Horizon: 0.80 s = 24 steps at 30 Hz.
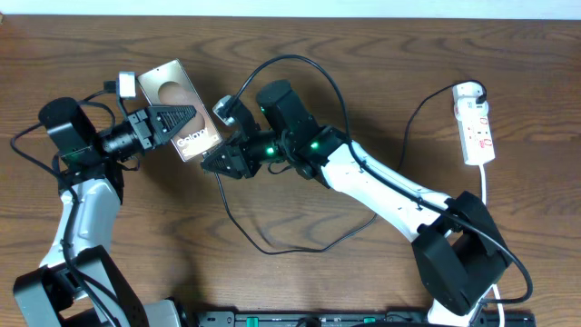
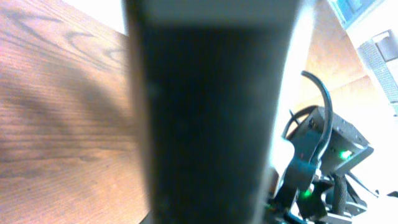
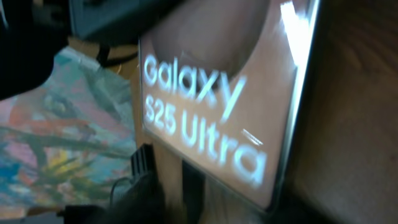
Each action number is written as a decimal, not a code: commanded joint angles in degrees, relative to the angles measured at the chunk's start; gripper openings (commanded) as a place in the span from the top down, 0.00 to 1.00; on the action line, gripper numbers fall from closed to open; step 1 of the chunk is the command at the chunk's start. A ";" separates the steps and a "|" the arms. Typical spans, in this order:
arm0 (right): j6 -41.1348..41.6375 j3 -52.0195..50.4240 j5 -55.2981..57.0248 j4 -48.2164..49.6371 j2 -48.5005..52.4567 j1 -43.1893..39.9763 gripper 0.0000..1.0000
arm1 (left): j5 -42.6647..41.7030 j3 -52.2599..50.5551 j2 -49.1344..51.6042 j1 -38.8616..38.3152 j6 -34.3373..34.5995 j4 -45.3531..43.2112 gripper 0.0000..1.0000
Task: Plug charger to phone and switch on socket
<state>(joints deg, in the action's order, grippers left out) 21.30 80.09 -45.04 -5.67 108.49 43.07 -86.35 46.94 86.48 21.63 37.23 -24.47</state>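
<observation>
Pinching the glossy bronze-brown phone slab [image 1: 172, 91] at far left, the left gripper [image 1: 182, 116] faces the right gripper [image 1: 218, 163], whose grip I cannot tell; thin black charger cable [image 1: 272, 249] seemingly plugged into the phone, white power-strip socket [image 1: 475, 123] well apart, untouched.

Bronze-brown phone [image 1: 169, 88] with white lettering, white socket [image 1: 477, 125]

Dark brown wood-grain bench [image 1: 381, 54] fills the overhead view; beyond its far edge runs a pale strip of wall [image 1: 508, 7]; along its near edge lies a black rail [image 1: 363, 319]; the left wrist view shows bright white glare above the bench.
</observation>
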 commanded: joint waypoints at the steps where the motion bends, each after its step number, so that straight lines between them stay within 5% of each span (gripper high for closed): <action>1: -0.31 1.66 1.16 0.24 -2.10 -0.33 0.18 | -3.69 -0.33 -0.61 0.00 -1.01 -1.05 0.93; 2: -0.31 1.66 1.18 0.11 -2.10 -0.33 0.04 | -3.69 -0.33 -0.61 0.33 -1.01 -1.44 0.92; 3: -0.33 1.66 1.18 0.02 -2.10 -0.33 0.01 | -3.69 -0.33 -0.61 0.76 -1.01 -1.77 0.92; 13: 2.03 1.66 4.57 -0.31 -2.10 -1.05 0.01 | -1.16 -0.39 -0.04 8.83 -3.15 -0.39 0.93; 24: 4.68 1.66 4.98 -0.33 -2.10 -4.96 0.01 | 7.50 -5.25 4.26 9.16 -8.02 8.07 0.92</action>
<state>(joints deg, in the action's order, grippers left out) 24.67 80.31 -40.45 -6.00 108.25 39.16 -81.52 43.16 89.12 30.85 32.25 -17.17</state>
